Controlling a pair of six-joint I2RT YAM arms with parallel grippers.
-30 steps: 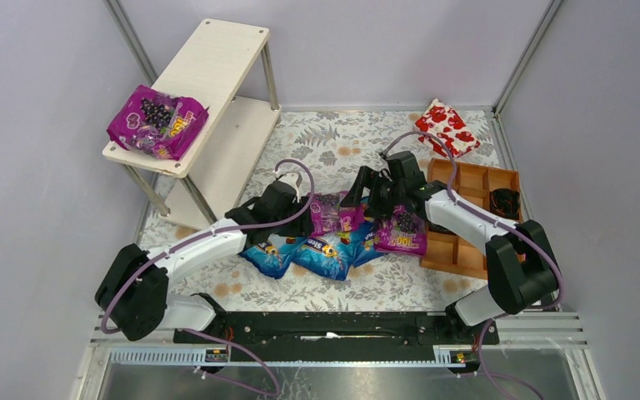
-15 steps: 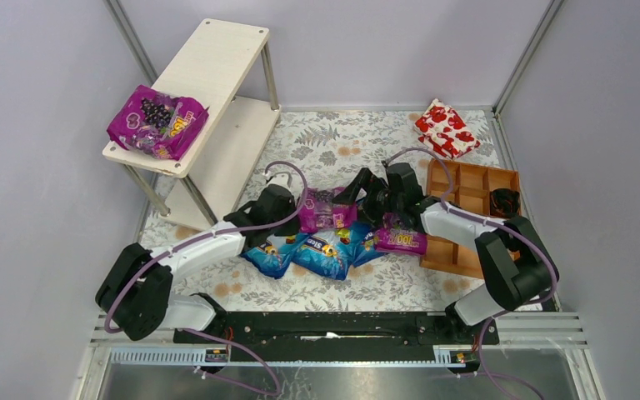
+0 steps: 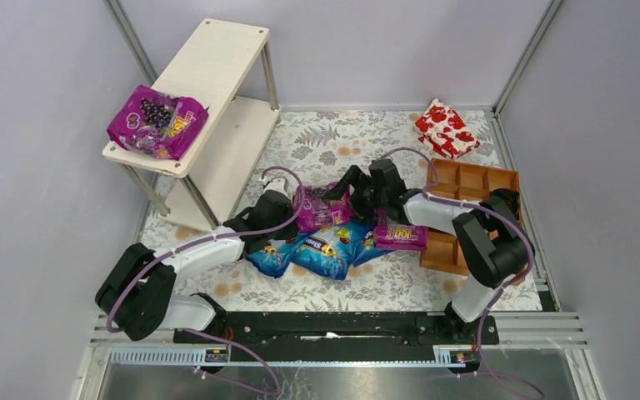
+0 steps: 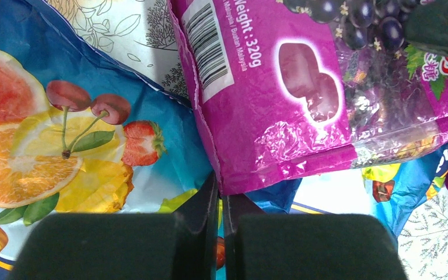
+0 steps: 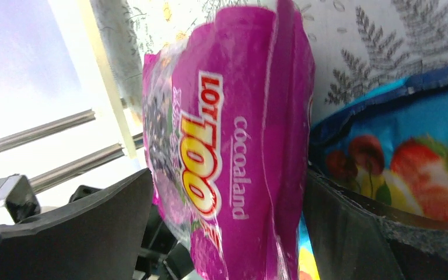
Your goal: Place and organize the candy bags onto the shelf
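Glossy magenta pillow bag [image 4: 280, 87]: L end effector [image 4: 221, 201] pinches its seam, R end effector [image 5: 227, 224] wide astride.

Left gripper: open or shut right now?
Shut: the left gripper has its fingers pressed together on the purple candy bag at its bottom corner.

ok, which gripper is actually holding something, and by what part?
Left gripper pinches the purple bag by a corner of its sealed edge. Right gripper straddles that bag, open.

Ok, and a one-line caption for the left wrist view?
Left gripper pinched shut on the corner of a magenta grape candy bag lying across a blue fruit-print bag on the floral cloth.
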